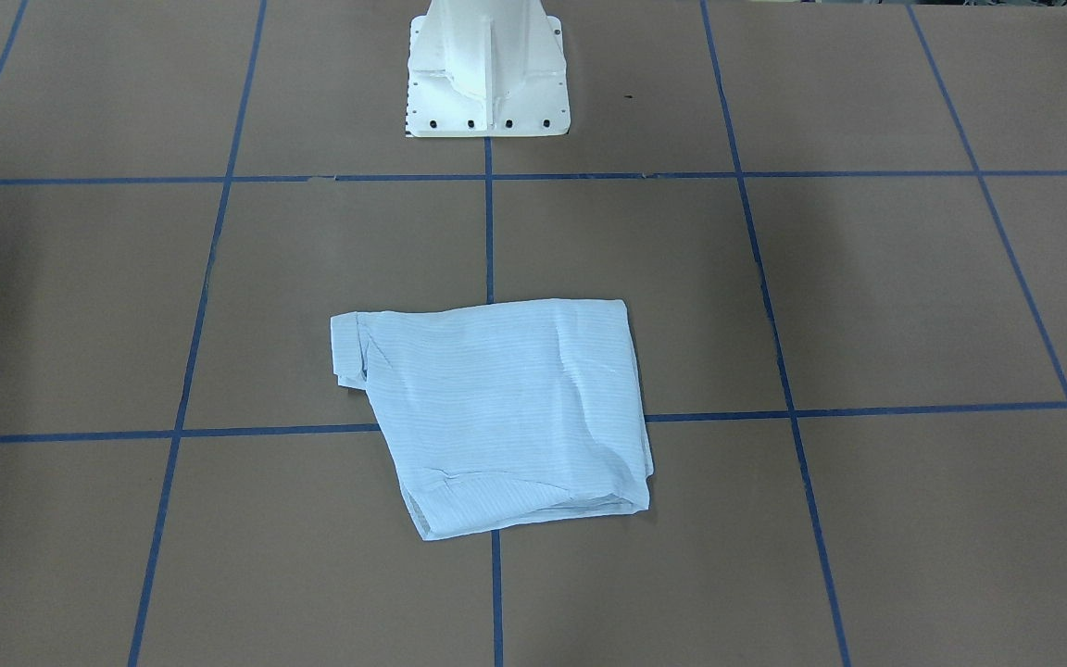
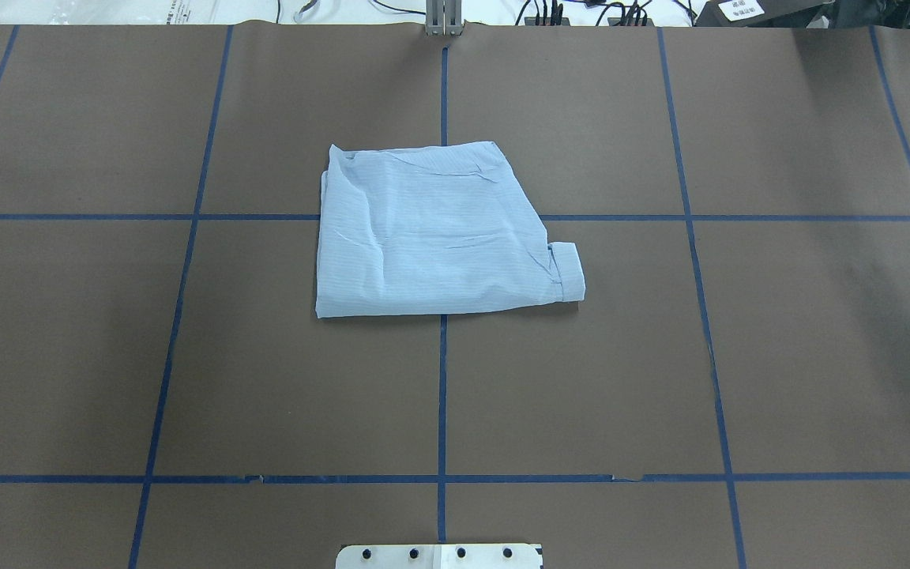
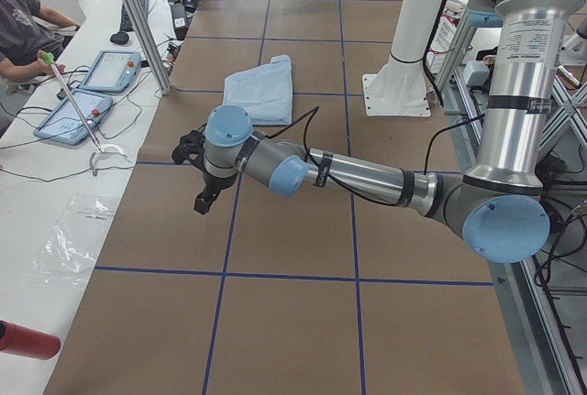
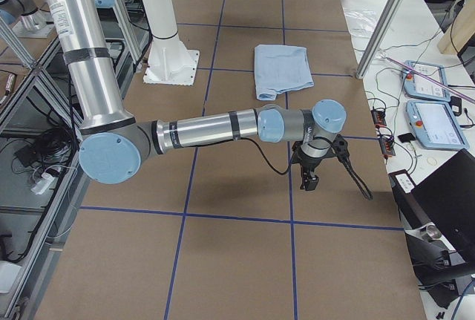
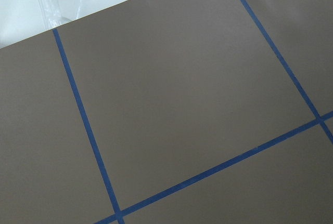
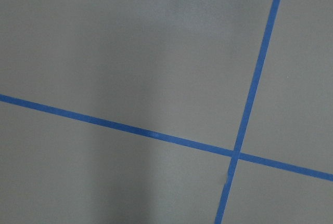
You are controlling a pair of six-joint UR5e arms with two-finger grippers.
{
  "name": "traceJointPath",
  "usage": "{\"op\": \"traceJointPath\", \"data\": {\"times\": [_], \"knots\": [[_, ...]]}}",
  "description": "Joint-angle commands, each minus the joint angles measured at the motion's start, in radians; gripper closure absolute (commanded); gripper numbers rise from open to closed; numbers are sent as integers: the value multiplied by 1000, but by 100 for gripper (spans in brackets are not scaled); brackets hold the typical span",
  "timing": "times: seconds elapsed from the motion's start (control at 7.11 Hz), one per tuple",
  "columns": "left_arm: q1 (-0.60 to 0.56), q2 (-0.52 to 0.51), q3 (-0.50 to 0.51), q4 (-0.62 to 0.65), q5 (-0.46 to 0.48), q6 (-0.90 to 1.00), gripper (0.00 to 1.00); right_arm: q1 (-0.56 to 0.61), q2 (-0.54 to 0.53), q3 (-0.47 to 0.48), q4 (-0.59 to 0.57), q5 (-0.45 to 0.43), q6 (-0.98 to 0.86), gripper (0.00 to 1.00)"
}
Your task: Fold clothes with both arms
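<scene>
The shirt lies folded in a compact, slightly rumpled packet at mid-worktop, so the folding looks essentially finished. The left gripper and the right gripper hang near opposite end edges, well apart from it. I cannot tell whether either is spread or closed.

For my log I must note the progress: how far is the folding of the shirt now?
Done: the shirt lies folded into a compact packet on the table. In hand: nothing; the left arm and the right arm hang off to the sides, apart from it. Left: perhaps tucking in the cuff that sticks out at one corner.
</scene>
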Motion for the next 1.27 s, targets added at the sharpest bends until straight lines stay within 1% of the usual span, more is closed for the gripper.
{"op": "traceJointPath", "data": {"times": [0.0,0.28,0.7,1.12], "knots": [[0,5,-1,-2,0,0,0,0,-1,13,-2,4,1,0],[0,5,-6,-3,-3,0,0,0,-10,22,-2,9,1,0],[0,5,-6,-3,-3,0,0,0,-27,40,-2,49,1,0],[1,5,-6,-3,-3,0,0,0,-28,54,-2,50,1,0]]}}
